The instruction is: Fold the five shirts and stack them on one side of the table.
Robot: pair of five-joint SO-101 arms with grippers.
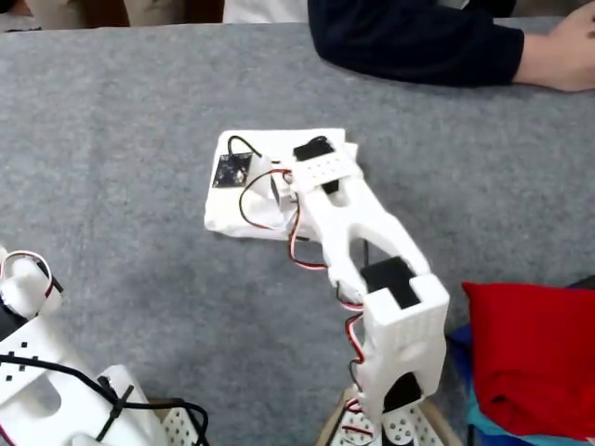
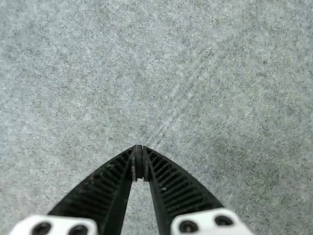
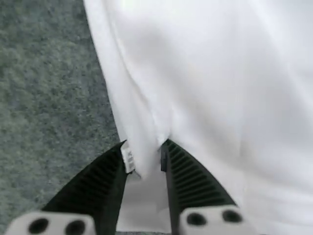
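High view: white shirt (image 1: 279, 144) folded, lying in middle of grey surface (image 1: 121, 139). Right arm (image 1: 353, 223) stretched over it. Right wrist view: right jaws closing on fold at shirt's edge. Red shirt (image 1: 530, 353) tops folded stack (image 1: 483, 420) at surface's right edge, beside right arm's base. Left arm (image 1: 37, 372) at near left corner; left jaws together over bare surface.

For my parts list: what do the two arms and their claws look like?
The right arm and left arm are white plastic shells with black motors and red, white and black cables. Left claw and right claw have black ribbed tapering fingers on white bases.
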